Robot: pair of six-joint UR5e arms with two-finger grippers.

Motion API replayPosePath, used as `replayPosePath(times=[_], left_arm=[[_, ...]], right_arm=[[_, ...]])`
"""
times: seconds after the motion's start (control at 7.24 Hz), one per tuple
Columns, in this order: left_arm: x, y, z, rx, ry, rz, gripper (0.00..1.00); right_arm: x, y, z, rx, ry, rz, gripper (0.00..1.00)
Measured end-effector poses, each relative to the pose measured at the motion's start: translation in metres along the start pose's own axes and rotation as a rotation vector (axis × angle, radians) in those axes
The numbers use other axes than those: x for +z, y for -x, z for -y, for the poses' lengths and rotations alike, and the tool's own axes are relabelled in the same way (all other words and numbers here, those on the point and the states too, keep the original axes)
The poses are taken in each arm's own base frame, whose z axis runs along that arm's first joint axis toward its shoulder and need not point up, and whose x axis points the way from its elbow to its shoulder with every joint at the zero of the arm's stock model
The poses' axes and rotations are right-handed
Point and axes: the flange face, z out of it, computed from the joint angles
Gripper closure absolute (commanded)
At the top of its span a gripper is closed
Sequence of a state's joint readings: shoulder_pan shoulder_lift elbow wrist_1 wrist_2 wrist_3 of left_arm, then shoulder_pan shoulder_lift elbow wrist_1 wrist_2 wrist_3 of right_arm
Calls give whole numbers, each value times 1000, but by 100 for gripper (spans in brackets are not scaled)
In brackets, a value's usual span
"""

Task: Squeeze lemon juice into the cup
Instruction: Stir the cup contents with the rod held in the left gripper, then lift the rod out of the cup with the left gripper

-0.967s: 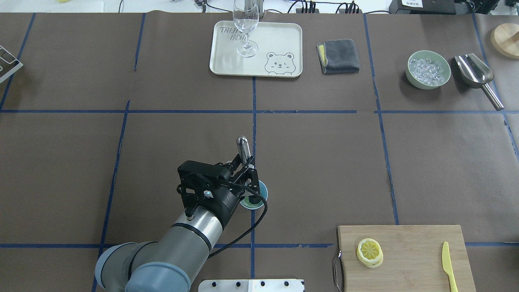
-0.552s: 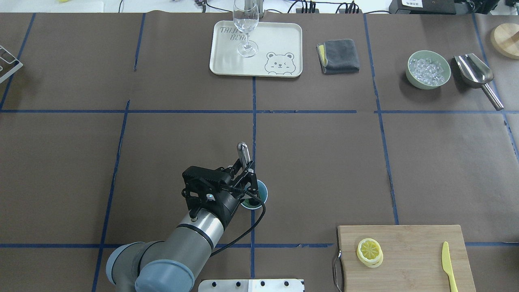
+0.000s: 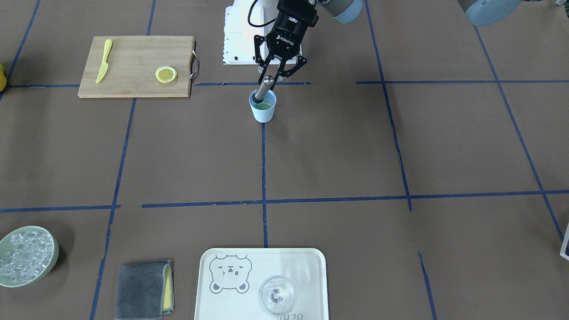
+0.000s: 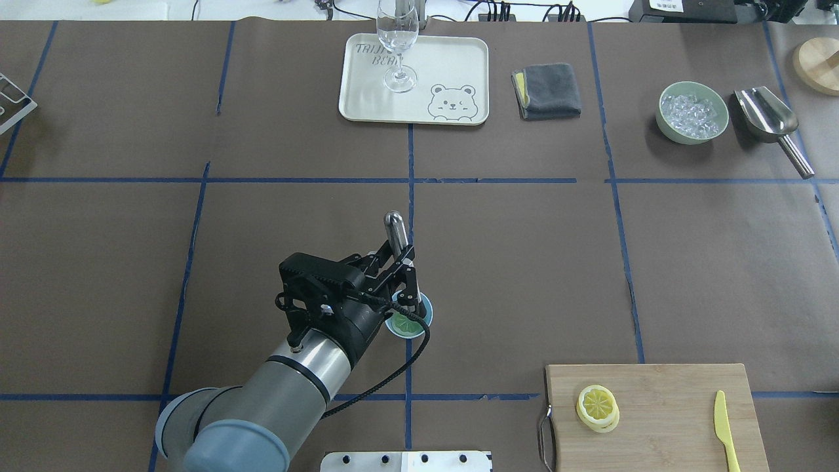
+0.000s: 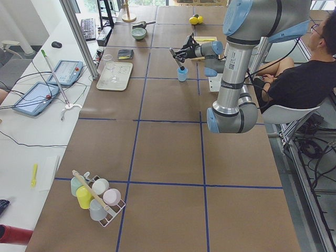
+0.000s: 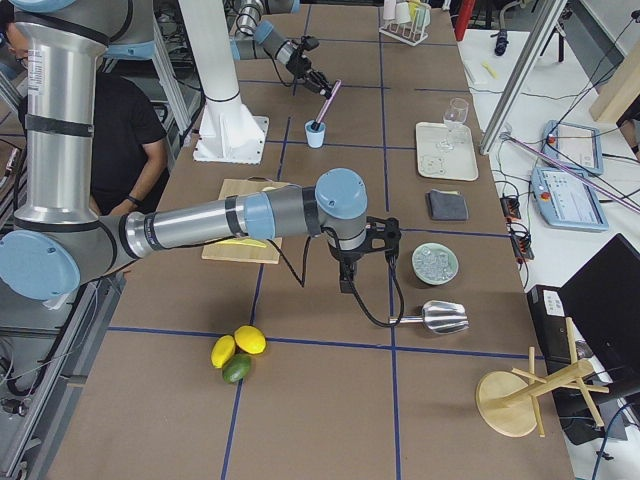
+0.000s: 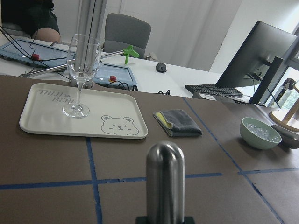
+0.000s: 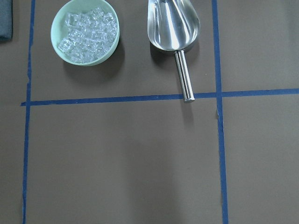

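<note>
The light-blue cup stands near the table's middle, and it also shows in the front-facing view. A lemon slice lies inside it. My left gripper is shut on a steel rod that slants down into the cup; the rod's rounded top shows in the left wrist view. A second lemon slice lies on the wooden board. My right gripper hangs over the table near the ice bowl; it is open.
A yellow knife lies on the board. At the far side are a tray with a wine glass, a grey cloth, a green bowl of ice and a steel scoop.
My left gripper dipped with the rod towards the cup, then rose. The lemon slice in the cup shows more now.
</note>
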State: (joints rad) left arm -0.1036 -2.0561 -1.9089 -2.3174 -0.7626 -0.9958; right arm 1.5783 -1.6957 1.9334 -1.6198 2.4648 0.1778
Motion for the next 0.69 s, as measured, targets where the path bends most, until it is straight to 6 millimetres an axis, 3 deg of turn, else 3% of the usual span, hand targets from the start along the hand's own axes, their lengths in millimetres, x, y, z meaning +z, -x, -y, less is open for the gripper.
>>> replayPosePath(times=[0.28,0.41,0.55,0.69], left_arm=[[-10,6,44,27,-25,-35,100],[-3,21,66,42,-1,-59,100],[8,48,85,65,43,-69,100],[20,90,106,92,124,-75,100]], right_arm=[[3,-6,-5,7,8,-5,0],[6,-11,-8,4,10,-25,0],[8,-18,-10,-5,12,-56,0],[13,-26,-13,-26,21,-79,0]])
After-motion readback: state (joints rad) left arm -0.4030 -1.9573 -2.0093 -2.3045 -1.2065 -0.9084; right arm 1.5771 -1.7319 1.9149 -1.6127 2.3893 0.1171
